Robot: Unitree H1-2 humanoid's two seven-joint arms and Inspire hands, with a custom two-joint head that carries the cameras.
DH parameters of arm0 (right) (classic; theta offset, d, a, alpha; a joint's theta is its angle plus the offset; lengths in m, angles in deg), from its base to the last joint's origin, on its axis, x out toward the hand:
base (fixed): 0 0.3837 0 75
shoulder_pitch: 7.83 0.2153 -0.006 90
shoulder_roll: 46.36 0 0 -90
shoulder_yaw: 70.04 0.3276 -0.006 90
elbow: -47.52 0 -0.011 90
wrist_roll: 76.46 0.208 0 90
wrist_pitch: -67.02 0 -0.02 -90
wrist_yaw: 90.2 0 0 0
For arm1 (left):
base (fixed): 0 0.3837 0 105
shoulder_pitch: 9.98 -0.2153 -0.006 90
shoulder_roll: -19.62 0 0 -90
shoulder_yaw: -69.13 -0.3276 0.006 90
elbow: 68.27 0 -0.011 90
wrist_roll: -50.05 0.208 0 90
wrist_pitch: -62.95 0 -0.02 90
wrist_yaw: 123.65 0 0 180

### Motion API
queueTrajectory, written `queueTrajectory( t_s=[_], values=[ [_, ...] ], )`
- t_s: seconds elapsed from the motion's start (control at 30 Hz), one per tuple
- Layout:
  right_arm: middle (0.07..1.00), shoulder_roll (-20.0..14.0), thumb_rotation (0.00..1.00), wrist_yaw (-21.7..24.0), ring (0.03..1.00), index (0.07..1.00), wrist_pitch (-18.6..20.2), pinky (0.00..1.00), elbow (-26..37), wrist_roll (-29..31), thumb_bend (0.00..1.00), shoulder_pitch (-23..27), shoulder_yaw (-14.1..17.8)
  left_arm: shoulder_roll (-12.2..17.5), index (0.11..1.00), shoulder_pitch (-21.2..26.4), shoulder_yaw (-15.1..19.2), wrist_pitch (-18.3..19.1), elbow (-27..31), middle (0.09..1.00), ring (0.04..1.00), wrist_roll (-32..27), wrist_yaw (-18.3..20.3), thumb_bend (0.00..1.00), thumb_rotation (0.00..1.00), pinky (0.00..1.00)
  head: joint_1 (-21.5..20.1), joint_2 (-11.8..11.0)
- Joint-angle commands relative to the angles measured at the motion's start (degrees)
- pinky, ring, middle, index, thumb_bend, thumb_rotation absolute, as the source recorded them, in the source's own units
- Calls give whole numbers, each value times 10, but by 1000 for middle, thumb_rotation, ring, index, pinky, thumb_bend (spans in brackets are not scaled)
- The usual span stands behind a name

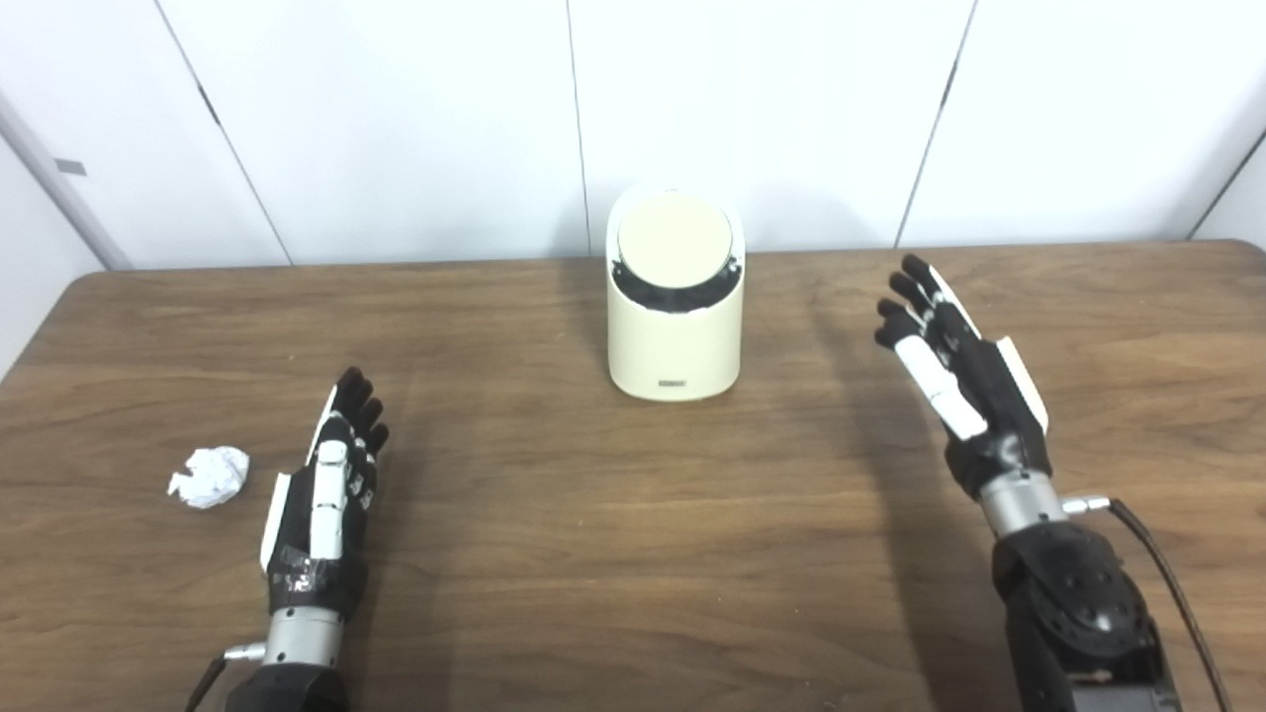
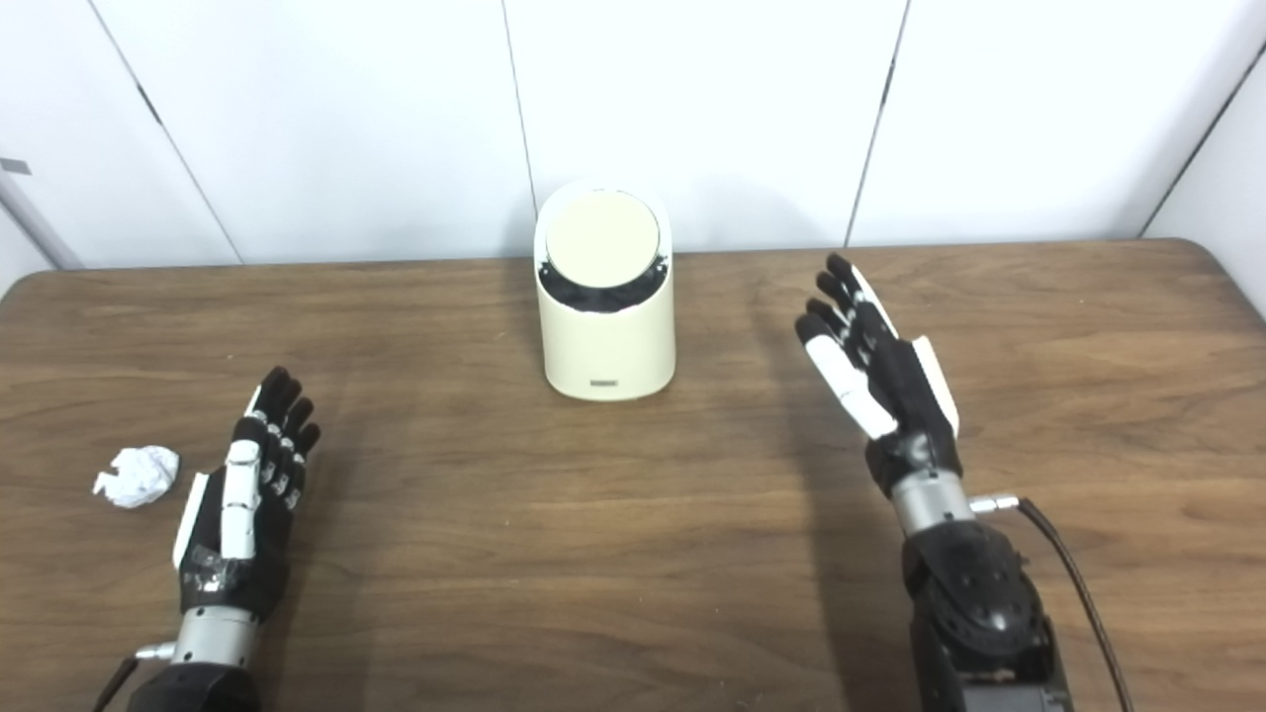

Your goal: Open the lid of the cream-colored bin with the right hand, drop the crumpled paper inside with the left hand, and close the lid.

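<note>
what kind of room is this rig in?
Probably a lab or test room, not a home: plain white wall panels, one bare wooden table, and only a cream-colored bin and crumpled paper staged on it.

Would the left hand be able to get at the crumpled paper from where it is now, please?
Probably yes. The crumpled paper lies on the bare table just outboard of the open left hand, apart from it, with nothing between them. The bin and the right hand are well clear.
</note>
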Motion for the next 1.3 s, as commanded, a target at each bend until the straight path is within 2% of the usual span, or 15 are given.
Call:
queueTrajectory(
  t_s=[0.0,0.27,0.37,0.43,0.53,0.63,0.93,1.17,1.27],
  values=[
    [930,-3,667,1,885,936,-22,853,2,-6,560,34,-1,-2,1000,-11,-2,-18,-24,1000,1000,2,3,428,891,1000,-1,-1],
    [938,1,681,12,901,936,-6,889,-12,3,592,88,-8,-3,1000,-13,-4,-22,-25,1000,1000,6,3,407,910,1000,-4,-6],
    [941,-3,663,10,911,934,9,869,-11,-23,611,106,-20,-4,997,-13,-4,-22,-25,1000,1000,4,1,409,890,1000,-4,-7],
    [944,-2,603,8,920,930,18,857,-11,-35,634,118,-27,-5,997,-13,-4,-26,-29,1000,1000,5,2,412,886,1000,-8,-10],
    [938,-6,567,-2,912,924,22,858,-14,-91,723,137,-50,-5,996,-13,-5,-30,-34,1000,1000,2,4,420,881,1000,-8,-10],
    [934,-3,517,-3,909,922,34,854,-16,-116,776,153,-61,-6,1000,-14,-7,-30,-34,1000,1000,1,5,414,883,1000,-7,-14],
    [924,-13,574,13,907,930,59,840,-34,-190,790,199,-102,-8,992,-15,-10,-40,-37,999,1000,10,2,409,894,1000,-8,-13],
    [943,-12,496,26,935,935,59,868,-71,-197,795,235,-115,-10,990,-16,-13,-43,-41,1000,1000,10,2,394,912,1000,-6,-15],
    [944,-16,524,28,933,942,60,854,-88,-210,808,251,-123,-10,987,-16,-14,-47,-43,1000,1000,10,2,387,909,1000,-7,-15]
  ],
)
